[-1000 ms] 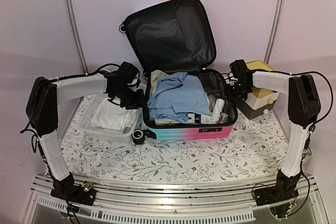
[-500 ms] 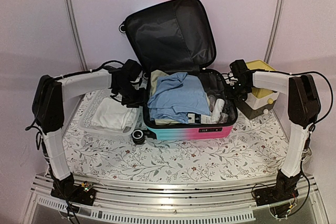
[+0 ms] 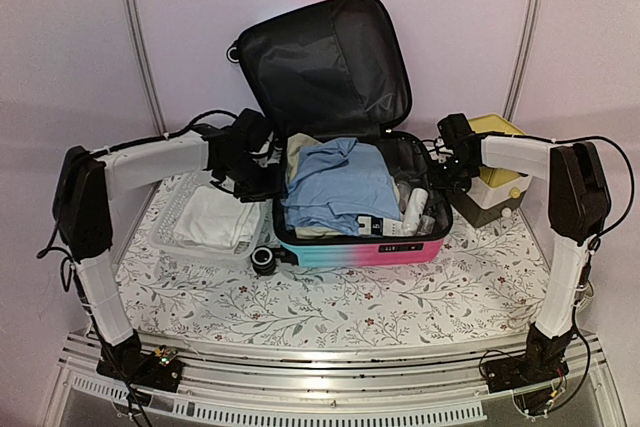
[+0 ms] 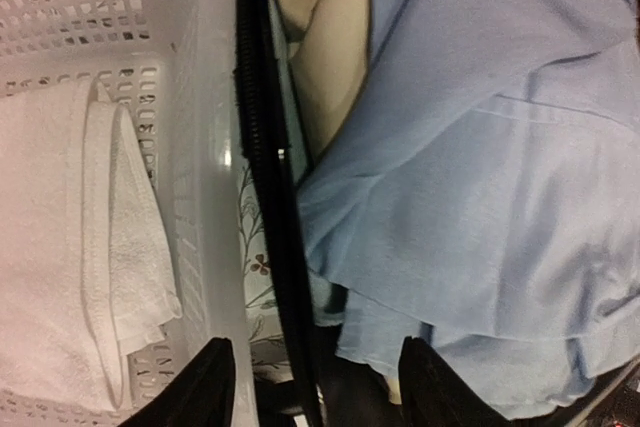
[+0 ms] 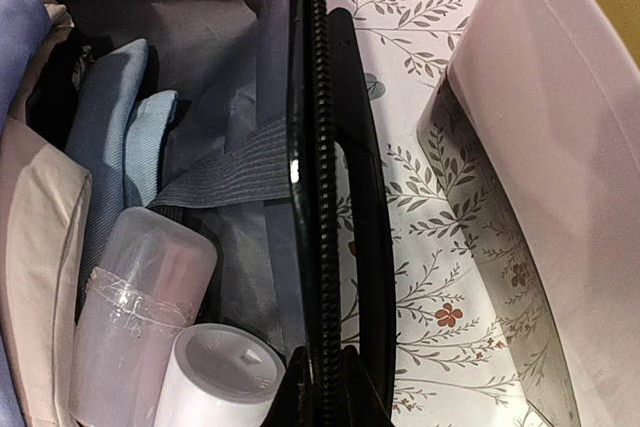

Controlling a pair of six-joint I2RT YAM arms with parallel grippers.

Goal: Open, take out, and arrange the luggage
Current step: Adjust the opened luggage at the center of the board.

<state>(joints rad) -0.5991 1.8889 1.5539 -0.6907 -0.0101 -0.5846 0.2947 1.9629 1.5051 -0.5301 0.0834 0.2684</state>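
Note:
The luggage (image 3: 360, 247) lies open on the table, pink-to-turquoise shell facing front, its black-lined lid (image 3: 325, 62) standing up against the back wall. A light blue shirt (image 3: 335, 187) tops the clothes inside; small bottles (image 3: 415, 209) stand at its right end. My left gripper (image 3: 262, 179) hangs open at the suitcase's left side. In the left wrist view its fingers (image 4: 212, 387) straddle the black rim (image 4: 262, 177), holding nothing. My right gripper (image 3: 452, 172) is shut on the zipper band (image 5: 320, 147) of the right rim.
A white perforated basket (image 3: 165, 232) holding a folded white towel (image 3: 215, 217) sits just left of the suitcase, touching its side. A yellow-topped drawer box (image 3: 495, 127) stands right of the suitcase, close behind my right wrist. Floral cloth (image 3: 330, 302) covers the table.
My left gripper has drifted a little from over the basket toward the suitcase's left rim and its jaws have spread wider. The right arm has stayed still.

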